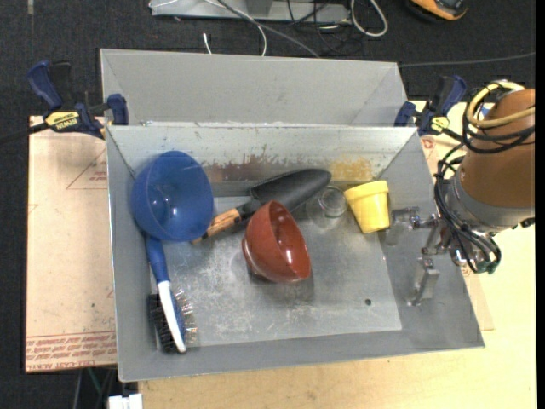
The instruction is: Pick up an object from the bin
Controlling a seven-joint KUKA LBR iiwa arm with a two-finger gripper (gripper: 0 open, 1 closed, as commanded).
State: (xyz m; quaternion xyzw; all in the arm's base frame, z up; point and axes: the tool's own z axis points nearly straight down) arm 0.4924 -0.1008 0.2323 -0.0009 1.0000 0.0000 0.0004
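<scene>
Grey bin (341, 307), claw (417, 290) near yellow cup (369, 204) at right, grip state indiscernible.

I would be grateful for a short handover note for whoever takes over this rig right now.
Gripper: low at the right side of the bin, over bare floor, touching none of the things.
Things: the yellow cup lies nearest, up and to the left of the gripper, with a small clear glass beside it. The red bowl is in the centre, the black scoop just behind it. The blue bowl and the blue-and-white brush are at the left.
Done: nothing picked yet.
Left: move over one thing, probably the yellow cup, grasp it and lift it out.
</scene>
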